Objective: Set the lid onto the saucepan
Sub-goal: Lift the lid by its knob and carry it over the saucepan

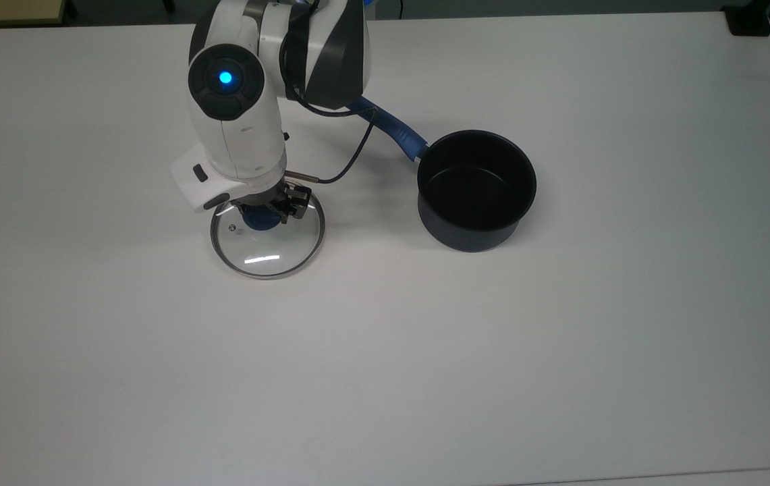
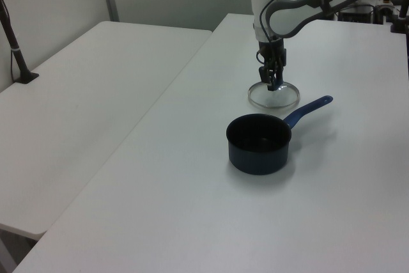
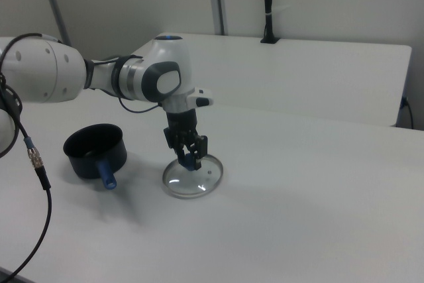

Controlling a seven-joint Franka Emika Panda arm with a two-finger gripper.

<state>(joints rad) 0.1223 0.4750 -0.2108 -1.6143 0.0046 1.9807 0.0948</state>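
A: Where does the lid sit at this moment?

B: In the top view's left-centre, flat or nearly flat on the white table, with the arm coming down from the upper left of the frame. The gripper is right at the blue knob, and in the right view its fingers appear to stand either side of that knob. I judge it clamped on the knob, though how firm the hold is I cannot tell.

A: And the saucepan?

B: Well apart from the lid, toward the top view's right. It is open and empty, and its blue handle runs up-left until it passes under the arm.

A: So what could go wrong from here?

B: First, the knob is small and rounded. If the fingers catch it off-centre, the glass disc may tip or slip out as it lifts, and glass dropping onto the table is a bad outcome.

A: Anything else?

B: The handle lies close to the arm's path. A low carry toward the pan could clip it and push the saucepan away. Also, the lid must come down level and centred; a tilted rim would catch on the pan wall and sit crooked.
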